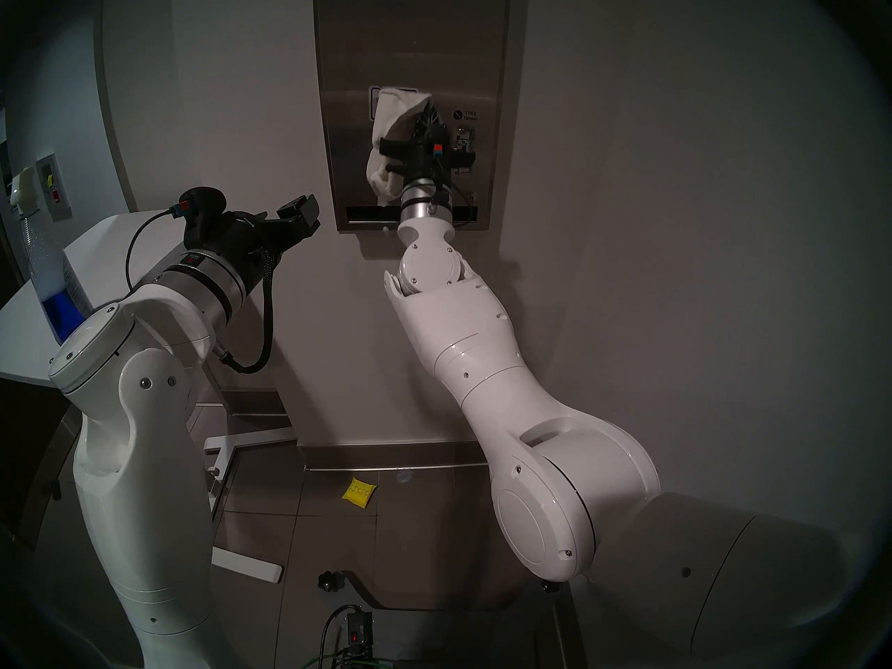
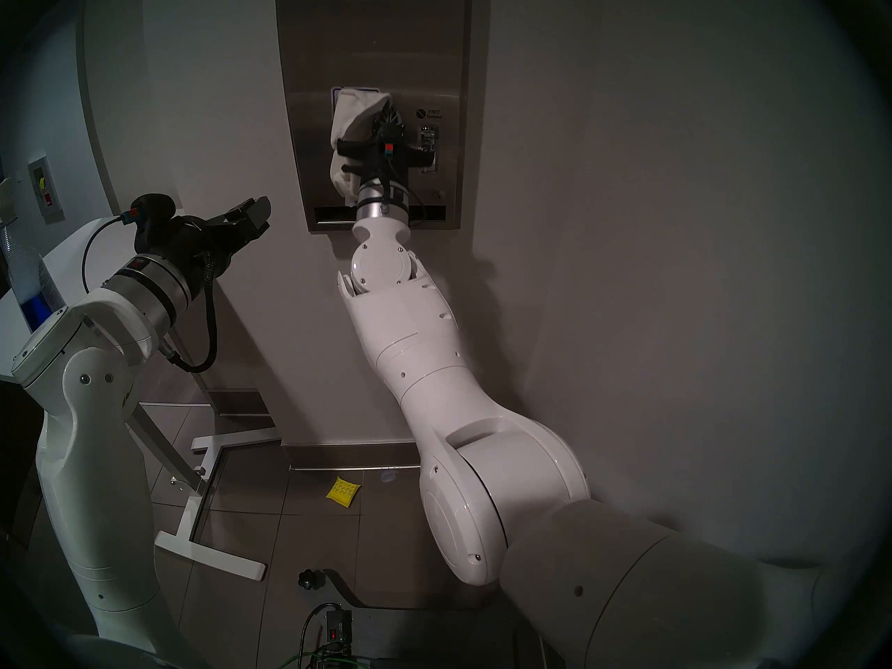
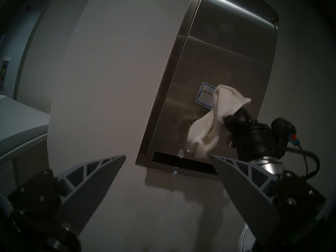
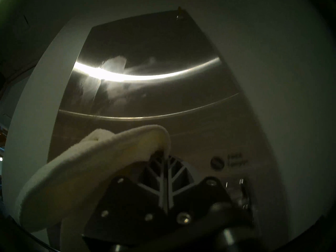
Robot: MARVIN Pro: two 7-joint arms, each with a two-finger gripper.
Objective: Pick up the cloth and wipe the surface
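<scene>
The cream-white cloth hangs over my right gripper, which is shut on the cloth's top edge. The cloth lies against the surface, a brushed steel dispenser front. It covers part of the blue-bordered label, and its lower end drapes toward the dark slot. My left gripper is open and empty, in the air left of the dispenser.
A white table stands at the left, with a spray bottle of blue liquid on it. Its white base legs spread over the tiled floor. A small yellow pad lies on the floor by the wall. A lever sits right of my right gripper.
</scene>
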